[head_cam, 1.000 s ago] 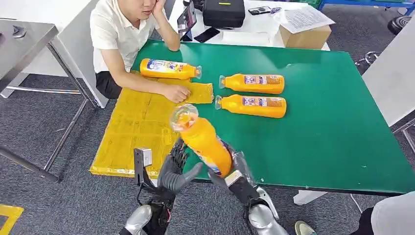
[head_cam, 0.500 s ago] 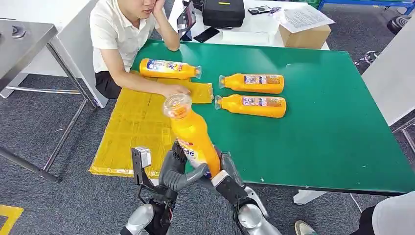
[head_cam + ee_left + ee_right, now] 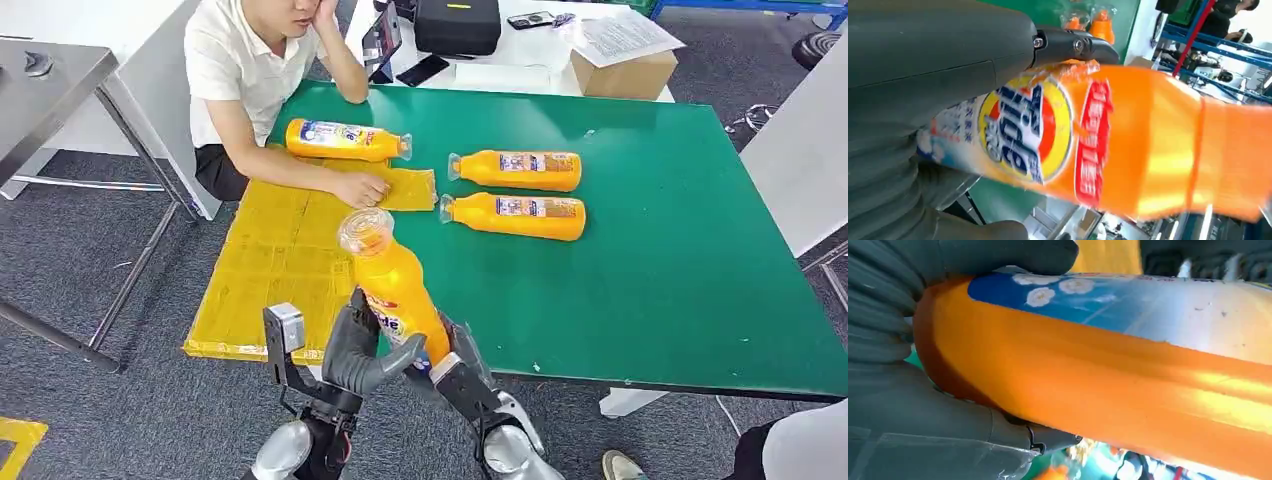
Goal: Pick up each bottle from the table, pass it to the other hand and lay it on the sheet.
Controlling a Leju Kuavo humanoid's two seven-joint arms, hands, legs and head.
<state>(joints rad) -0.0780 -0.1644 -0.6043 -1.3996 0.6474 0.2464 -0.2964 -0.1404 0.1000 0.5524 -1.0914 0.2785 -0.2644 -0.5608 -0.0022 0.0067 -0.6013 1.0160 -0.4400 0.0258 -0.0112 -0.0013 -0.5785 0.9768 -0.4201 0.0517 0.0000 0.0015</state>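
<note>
So the orange bottle (image 3: pixel 395 290) being passed is up in the air near the table's front edge, cap (image 3: pixel 365 229) pointing up and away, tilted a bit toward the yellow sheet (image 3: pixel 270 270). It looks full of orange liquid, so I'd guess it's got some weight, and the plastic wrap label is glossy, so probably slippery. The body seems stiff enough to squeeze. Best place to hold it is the lower labelled half, which is exactly where both hands are.

The left hand (image 3: pixel 357 350) has its thumb and fingers resting open against the label; the left wrist view shows a finger across the top of the bottle. The right hand (image 3: pixel 455 372) is closed round the base end, thumb (image 3: pixel 1013 255) over it. So only the right is gripping it right now, mid-handover I reckon.

Three more bottles (image 3: pixel 515 190) lie on the green table (image 3: pixel 650 250), one (image 3: pixel 345 140) on the sheet by a person's hand (image 3: pixel 360 189).
</note>
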